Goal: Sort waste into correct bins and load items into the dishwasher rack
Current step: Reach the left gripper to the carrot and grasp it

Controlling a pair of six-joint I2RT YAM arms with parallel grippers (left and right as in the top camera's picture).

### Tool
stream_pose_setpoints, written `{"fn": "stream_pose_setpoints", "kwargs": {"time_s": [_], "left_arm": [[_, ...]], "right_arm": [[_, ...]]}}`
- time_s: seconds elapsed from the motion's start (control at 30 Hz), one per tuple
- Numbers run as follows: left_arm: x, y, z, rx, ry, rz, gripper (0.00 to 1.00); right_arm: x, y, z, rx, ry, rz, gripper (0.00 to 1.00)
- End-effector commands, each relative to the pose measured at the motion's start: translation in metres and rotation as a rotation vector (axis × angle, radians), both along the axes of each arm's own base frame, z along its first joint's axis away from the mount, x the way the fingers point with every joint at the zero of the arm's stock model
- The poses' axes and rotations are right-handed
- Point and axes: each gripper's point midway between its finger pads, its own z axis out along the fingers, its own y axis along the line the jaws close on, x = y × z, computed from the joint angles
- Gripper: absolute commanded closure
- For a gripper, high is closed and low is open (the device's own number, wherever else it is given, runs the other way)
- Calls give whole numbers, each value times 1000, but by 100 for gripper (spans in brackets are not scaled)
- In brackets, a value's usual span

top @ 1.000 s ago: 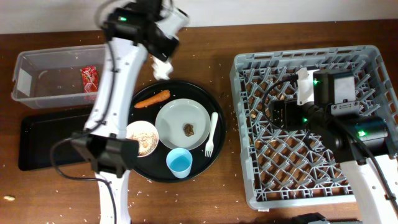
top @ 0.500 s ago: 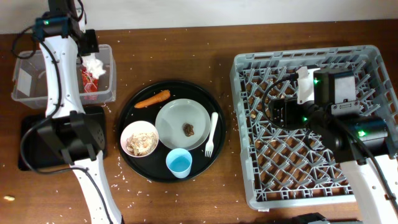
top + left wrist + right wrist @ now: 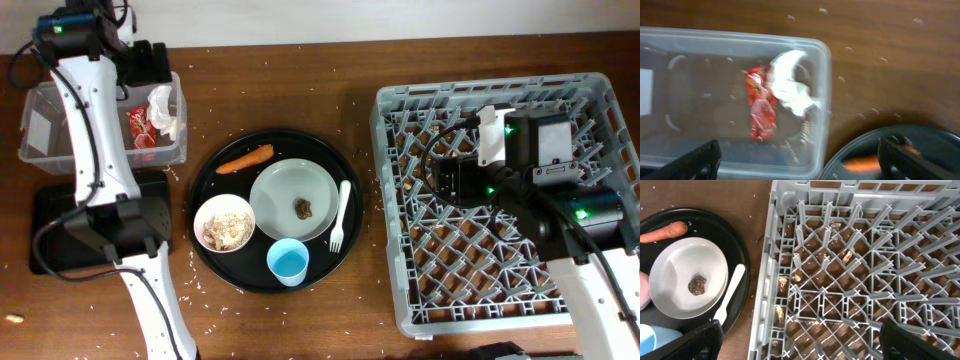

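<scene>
My left gripper (image 3: 800,167) hangs open over the clear box (image 3: 60,125), nothing between its fingers. The crumpled tissue (image 3: 790,85) lies in that box beside the red wrapper (image 3: 761,107). On the round black tray (image 3: 330,150) sit the carrot (image 3: 245,159), the white plate (image 3: 293,190) with a food scrap (image 3: 697,284), the bowl (image 3: 228,222) of rice, the blue cup (image 3: 288,262) and the fork (image 3: 341,213). Over the left part of the grey dishwasher rack (image 3: 500,300), my right gripper (image 3: 800,345) stands open and holds nothing.
The shallow black tray (image 3: 60,225) lies in front of the clear box, partly under the left arm. Rice grains are scattered over the wooden table (image 3: 300,80) and inside the rack. The rack fills the right side.
The left arm swung from above the round tray to the clear box with the tissue, then opened; the tissue now lies in the box. The right arm has not moved.
</scene>
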Motion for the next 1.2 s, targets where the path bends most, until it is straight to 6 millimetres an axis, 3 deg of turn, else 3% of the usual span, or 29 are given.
{"fn": "stream_pose_setpoints", "kwargs": {"time_s": [0.0, 0.17, 0.27, 0.33, 0.47, 0.53, 0.6, 0.67, 0.73, 1.17], "left_arm": [[-29, -55, 47, -32, -31, -129, 1], [-43, -130, 46, -32, 7, -297, 1], [-58, -170, 32, -19, 77, -380, 1], [-74, -172, 26, 3, 134, -389, 1], [-125, -180, 8, -95, 298, -377, 1], [-145, -184, -12, -87, 392, -391, 1], [-167, -189, -50, -32, 522, -416, 2], [-172, -201, -80, -17, 552, -450, 3], [-172, -211, -94, -11, 547, -474, 2], [-181, -211, -91, 10, 568, -482, 3]], "right_arm": [[1, 0, 6, 15, -12, -9, 1], [1, 1, 6, 20, -13, -5, 1], [0, 1, 5, 18, -5, -5, 1], [-2, 1, 4, 17, 3, -5, 1], [-2, 1, 4, 17, 2, -5, 1], [0, 1, 5, 18, -6, -5, 1], [1, 1, 6, 20, -14, -4, 1], [2, 1, 6, 20, -16, -4, 1], [2, 2, 6, 26, -14, -11, 1], [0, 2, 4, 50, 1, -37, 1]]}}
